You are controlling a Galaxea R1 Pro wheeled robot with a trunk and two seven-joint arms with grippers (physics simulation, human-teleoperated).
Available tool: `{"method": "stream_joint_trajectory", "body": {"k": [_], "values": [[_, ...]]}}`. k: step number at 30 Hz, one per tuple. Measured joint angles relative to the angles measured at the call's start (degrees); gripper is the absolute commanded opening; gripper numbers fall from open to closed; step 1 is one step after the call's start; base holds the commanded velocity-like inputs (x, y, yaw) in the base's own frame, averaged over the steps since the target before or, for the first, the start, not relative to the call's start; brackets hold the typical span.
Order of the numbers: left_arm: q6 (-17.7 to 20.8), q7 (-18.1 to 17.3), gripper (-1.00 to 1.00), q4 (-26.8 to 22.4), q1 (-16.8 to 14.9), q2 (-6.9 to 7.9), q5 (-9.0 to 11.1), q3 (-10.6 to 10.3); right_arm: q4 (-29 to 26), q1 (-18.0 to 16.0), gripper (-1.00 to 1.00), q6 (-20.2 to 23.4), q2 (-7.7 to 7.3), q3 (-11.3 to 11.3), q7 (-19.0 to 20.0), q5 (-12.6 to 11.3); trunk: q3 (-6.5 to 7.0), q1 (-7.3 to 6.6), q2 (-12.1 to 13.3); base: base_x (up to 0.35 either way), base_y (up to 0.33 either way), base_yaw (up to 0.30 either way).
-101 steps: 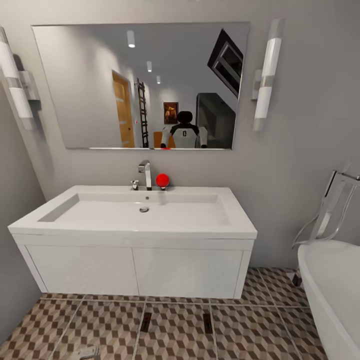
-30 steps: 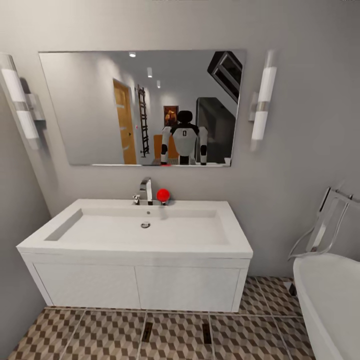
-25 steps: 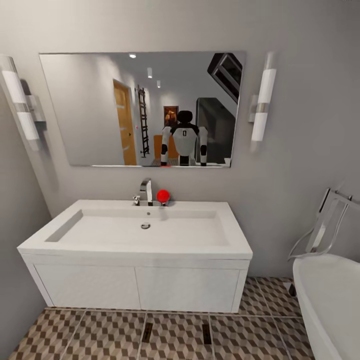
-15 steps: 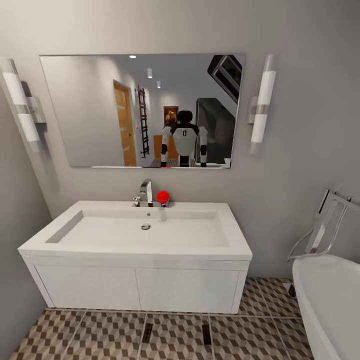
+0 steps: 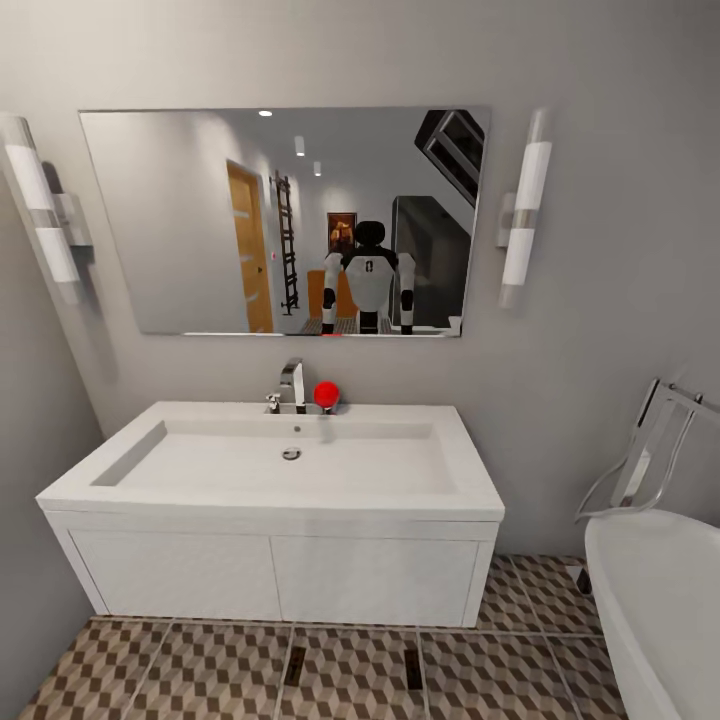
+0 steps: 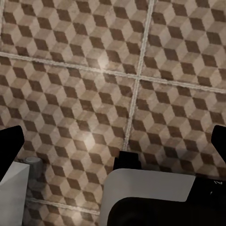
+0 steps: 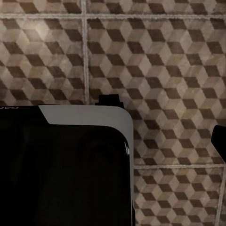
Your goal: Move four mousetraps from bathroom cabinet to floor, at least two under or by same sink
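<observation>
While we stand back from the basin, the left tool (image 6: 113, 141) hangs over the bathroom floor (image 6: 94, 70) with its dark tips far apart at the two edges of its wrist view and nothing between them. The right tool (image 7: 141, 136) is harder to read: one dark tip shows at the edge of its view and the robot's own body covers the rest, so we cannot tell whether it is apart or together.

Further off, two mousetraps (image 5: 291, 664) lie flat on the tiles just in front of the sink (image 5: 280, 470), side by side with a gap between them (dark slivers at this range). Beyond them are the tap (image 5: 292, 384), a red ball (image 5: 326, 393) and the mirror (image 5: 280, 220).

We judge two traps are yet to fetch. Driving forward could scatter the laid pair, and a careless turn could clip the bathtub (image 5: 655, 600).
</observation>
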Motion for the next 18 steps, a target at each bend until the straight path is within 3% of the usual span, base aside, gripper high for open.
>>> {"method": "stream_joint_trajectory", "body": {"k": [18], "values": [[0.27,0.08,1.00,0.00,0.00,-0.09,0.00,0.00,-0.06,0.00,1.00,-0.01,-0.06,0.00,-0.13,-0.02,0.00,0.00,0.00,0.000,0.000,0.000]]}}
